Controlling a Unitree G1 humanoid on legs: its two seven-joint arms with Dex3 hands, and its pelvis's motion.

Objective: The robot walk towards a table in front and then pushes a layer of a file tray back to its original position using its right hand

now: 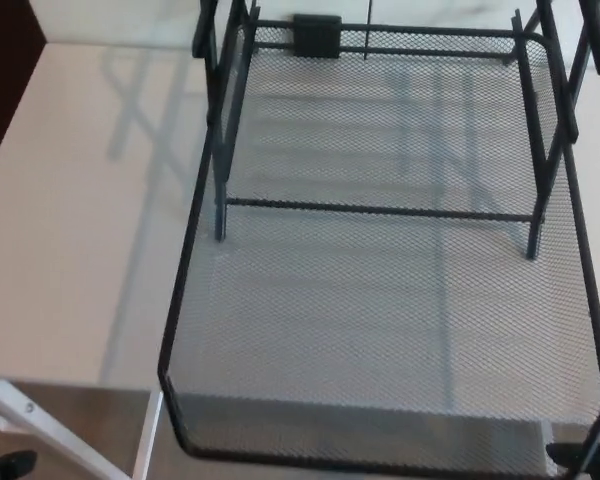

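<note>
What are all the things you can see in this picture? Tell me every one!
file tray layer: one, black wire mesh, pulled out toward the camera, its front edge sticking past the table's near edge.
tray frame: one, black metal posts and bars, standing over the back part of the layer.
black block: one, at the back rail of the tray.
table: one, white, under the tray; a white leg shows at bottom left.
floor: brownish, below the table edge.
robot hands: two, only the dark fingertips in view, at the bottom corners.
</note>
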